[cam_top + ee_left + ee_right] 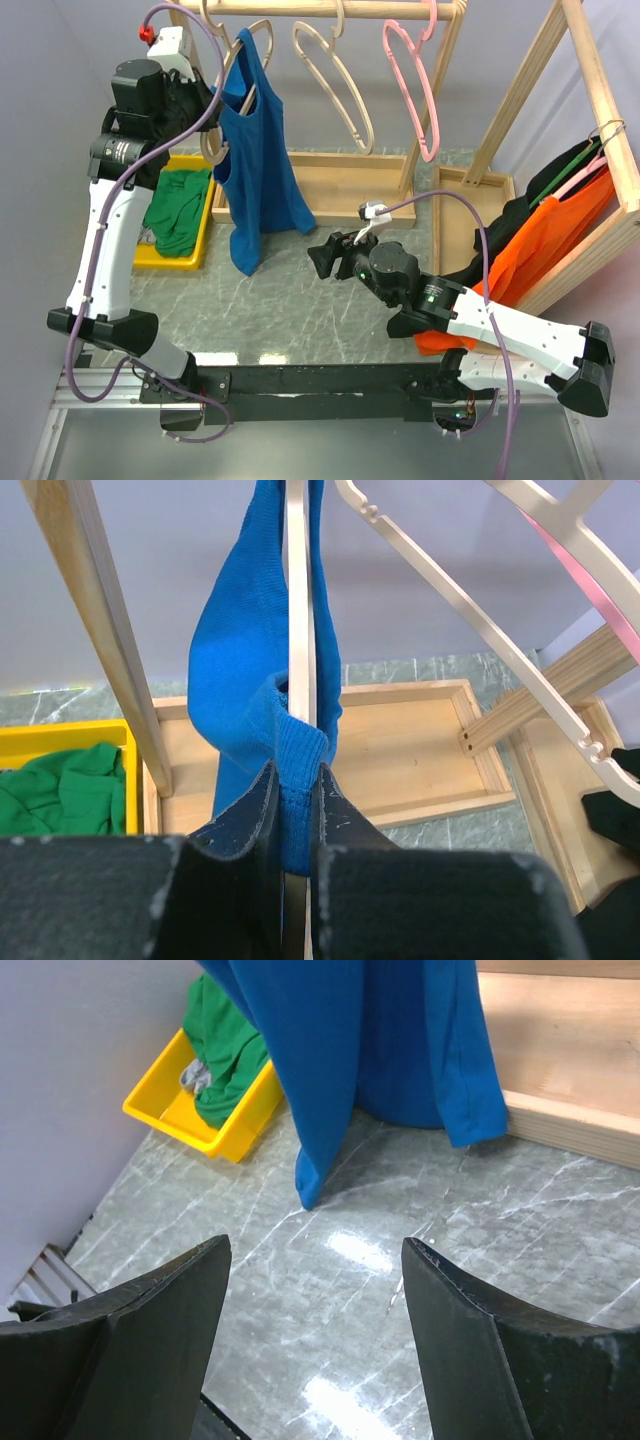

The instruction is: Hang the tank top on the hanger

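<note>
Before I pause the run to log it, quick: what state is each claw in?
Left claw: closed on the tank top, pinching it against the hanger.
Right claw: open, holding nothing.

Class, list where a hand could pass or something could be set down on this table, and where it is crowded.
Free: the marble tabletop between the yellow bin, the hanging tank top and the open right claw; also the wooden base tray beside that top. Crowded: the right side, with the orange shirt and right arm.
</note>
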Controlling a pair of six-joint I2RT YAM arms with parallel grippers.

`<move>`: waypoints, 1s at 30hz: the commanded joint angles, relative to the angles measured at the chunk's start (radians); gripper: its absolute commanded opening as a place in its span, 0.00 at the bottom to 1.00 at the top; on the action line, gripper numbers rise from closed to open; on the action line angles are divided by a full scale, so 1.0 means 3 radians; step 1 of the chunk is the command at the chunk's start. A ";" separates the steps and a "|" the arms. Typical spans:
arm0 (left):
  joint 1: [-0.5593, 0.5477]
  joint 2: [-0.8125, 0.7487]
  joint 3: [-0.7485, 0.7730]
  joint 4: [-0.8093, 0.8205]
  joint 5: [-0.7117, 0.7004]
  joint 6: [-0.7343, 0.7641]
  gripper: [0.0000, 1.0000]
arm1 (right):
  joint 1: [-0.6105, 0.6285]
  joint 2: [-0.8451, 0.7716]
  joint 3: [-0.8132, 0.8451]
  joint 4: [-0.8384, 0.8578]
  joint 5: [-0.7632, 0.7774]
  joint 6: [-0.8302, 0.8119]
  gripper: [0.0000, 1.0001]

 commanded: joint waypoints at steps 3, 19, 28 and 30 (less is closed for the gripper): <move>0.0080 -0.0044 0.0071 0.0326 0.0284 0.0032 0.01 | -0.0006 0.0087 0.0119 0.0225 -0.0204 -0.0147 0.77; 0.0289 0.0145 0.0112 0.0377 0.0479 0.0006 0.01 | -0.0001 0.0267 0.0134 0.0251 -0.0240 -0.0173 0.77; 0.0397 0.0329 0.0214 0.0403 0.0632 -0.0050 0.01 | -0.0001 0.0277 0.0073 0.0251 -0.0297 -0.0132 0.77; 0.0397 0.0304 0.0163 0.0439 0.0653 -0.0065 0.01 | -0.0001 0.0277 0.0053 0.0256 -0.0292 -0.0121 0.77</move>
